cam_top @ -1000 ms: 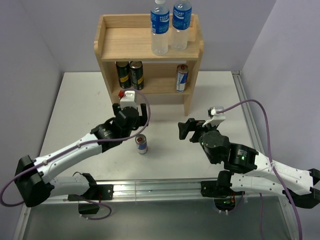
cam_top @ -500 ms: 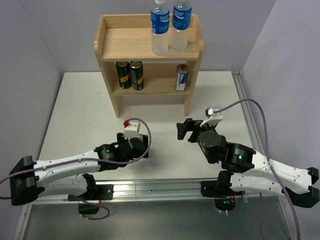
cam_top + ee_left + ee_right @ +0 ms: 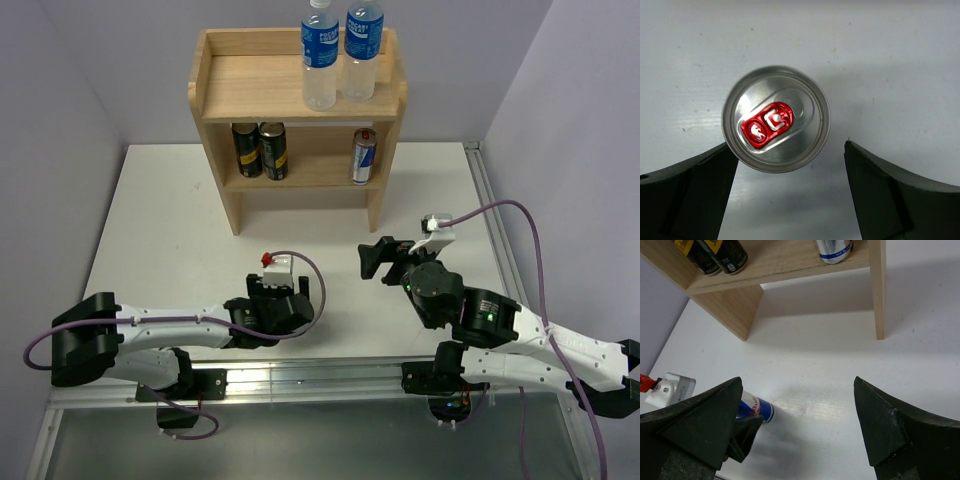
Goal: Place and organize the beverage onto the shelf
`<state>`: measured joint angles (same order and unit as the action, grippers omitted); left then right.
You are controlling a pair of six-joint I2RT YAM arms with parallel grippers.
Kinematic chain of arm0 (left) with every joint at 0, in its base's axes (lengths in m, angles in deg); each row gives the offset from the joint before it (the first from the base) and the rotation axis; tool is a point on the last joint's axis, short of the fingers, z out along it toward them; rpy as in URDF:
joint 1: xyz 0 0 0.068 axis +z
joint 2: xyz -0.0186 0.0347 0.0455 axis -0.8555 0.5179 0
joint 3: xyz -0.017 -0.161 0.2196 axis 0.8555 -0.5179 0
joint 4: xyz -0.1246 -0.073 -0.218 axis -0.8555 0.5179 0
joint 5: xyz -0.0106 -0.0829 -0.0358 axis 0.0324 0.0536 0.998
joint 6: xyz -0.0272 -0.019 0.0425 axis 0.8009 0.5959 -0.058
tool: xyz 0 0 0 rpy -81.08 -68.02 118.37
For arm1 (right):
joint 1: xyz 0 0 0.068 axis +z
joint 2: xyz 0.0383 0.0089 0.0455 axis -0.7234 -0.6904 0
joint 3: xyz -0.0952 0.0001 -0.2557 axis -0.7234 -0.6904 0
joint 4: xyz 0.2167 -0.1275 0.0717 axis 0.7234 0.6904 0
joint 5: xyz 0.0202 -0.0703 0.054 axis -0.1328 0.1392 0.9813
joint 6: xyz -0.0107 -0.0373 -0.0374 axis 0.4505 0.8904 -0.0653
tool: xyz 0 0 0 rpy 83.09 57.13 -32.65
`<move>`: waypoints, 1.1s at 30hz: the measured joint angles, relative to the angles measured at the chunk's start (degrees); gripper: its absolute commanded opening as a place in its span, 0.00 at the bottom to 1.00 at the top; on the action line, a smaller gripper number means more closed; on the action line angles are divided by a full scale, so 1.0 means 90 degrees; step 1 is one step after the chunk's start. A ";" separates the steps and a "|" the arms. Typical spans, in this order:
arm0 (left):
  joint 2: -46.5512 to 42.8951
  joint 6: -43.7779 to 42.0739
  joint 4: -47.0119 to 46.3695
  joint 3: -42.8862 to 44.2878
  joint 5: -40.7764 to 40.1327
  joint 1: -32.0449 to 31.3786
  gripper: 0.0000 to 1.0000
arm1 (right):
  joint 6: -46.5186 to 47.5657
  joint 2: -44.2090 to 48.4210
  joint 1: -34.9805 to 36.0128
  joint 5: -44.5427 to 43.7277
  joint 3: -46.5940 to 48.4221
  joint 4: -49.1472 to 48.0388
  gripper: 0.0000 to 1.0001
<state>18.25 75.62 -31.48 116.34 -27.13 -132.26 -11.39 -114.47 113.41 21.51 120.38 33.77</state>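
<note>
1. Quick update from the remote desk. A second ago the left gripper point(image 3: 282, 300) was up by the foot of the shelf point(image 3: 250, 85) and I could see the loose can point(image 3: 776, 125) standing on the table point(image 3: 160, 220). Now that arm has swung back toward the near edge and sits right over the can.
2. My read: it's lining up a grab, nothing lifted yet. The can is still on the table, well apart from the shelf.
3. The left jaws are spread wide and pinching nothing. The right gripper point(image 3: 378, 260) has barely moved; it's also spread wide and empty, hovering mid-table.
4. The top view hides the can completely under the left wrist. The left wrist cam looks straight down on the lid with its red tab, and the can sits between the fingers point(image 3: 685, 195), closer to one than the other. I can't tell if it's touching.
5. The right wrist cam catches the can's blue side peeking out low on the left, so it's upright.
6. Already on the shelf: two bottles point(image 3: 340, 55) on top, and two black cans point(image 3: 260, 150) plus a silver-and-blue can point(image 3: 364, 155) on the lower tier.
</note>
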 measured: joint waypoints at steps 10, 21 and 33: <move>0.0379 0.0039 -0.0216 0.0036 -0.0636 0.0012 0.56 | -0.0005 0.0044 0.0000 -0.0024 -0.0002 0.0058 0.99; 0.0588 -0.0141 0.0464 0.0741 -0.0804 0.0024 0.00 | -0.0075 0.0058 0.0000 -0.0022 -0.0024 0.0090 0.99; 0.0537 -0.2832 -0.0393 0.3444 -0.0100 0.1234 0.00 | -0.0117 0.0017 0.0000 -0.0024 -0.0036 0.0090 0.99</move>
<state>23.08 50.14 -35.02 147.33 -28.03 -121.16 -12.44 -114.32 113.41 21.30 120.05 34.58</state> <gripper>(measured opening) 0.568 0.991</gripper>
